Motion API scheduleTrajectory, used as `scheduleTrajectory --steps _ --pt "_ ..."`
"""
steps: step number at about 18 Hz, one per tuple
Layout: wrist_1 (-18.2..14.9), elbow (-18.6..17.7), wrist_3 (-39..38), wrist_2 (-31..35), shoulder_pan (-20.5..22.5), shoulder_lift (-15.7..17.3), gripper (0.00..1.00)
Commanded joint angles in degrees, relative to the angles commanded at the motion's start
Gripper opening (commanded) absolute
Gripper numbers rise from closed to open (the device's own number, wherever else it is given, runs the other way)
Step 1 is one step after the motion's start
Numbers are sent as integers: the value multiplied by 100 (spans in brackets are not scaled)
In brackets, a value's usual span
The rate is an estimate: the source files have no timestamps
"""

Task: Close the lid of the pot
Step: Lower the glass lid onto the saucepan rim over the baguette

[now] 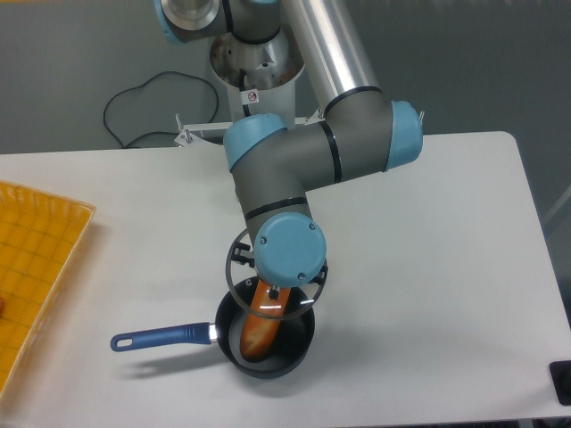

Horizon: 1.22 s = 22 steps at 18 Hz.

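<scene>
The pot (294,349), small, dark and round, stands near the table's front edge with its long blue handle (161,337) pointing left. An orange, bread-like item (257,334) leans inside it. The glass lid (303,299) with its thin metal rim hangs tilted just above the pot's back rim, slightly behind it. My gripper (273,289) points down over the lid's centre and is mostly hidden under the blue wrist cap (289,250). The knob and the fingertips are covered. The lid hangs in the air, so the gripper is shut on it.
A yellow mesh tray (36,259) lies at the table's left edge. A black cable (147,94) loops behind the table beside the robot base (257,62). A dark object (562,379) sits at the front right corner. Something small and green (239,191) is hidden behind the arm.
</scene>
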Motion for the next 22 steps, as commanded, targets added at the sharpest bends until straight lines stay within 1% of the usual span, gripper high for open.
scheduleTrajectory --steps 2,4,6,8,18,22 --pt "-264 211 9 -18 0 -79 48" --pt "-396 300 18 -18 0 -132 48" --pt "-615 414 18 -26 0 -185 48" --pt "-739 528 18 -44 0 -263 48" --pt "-801 1082 -140 -114 -9 -624 48" --pt "-801 1223 -254 -114 -35 -791 49"
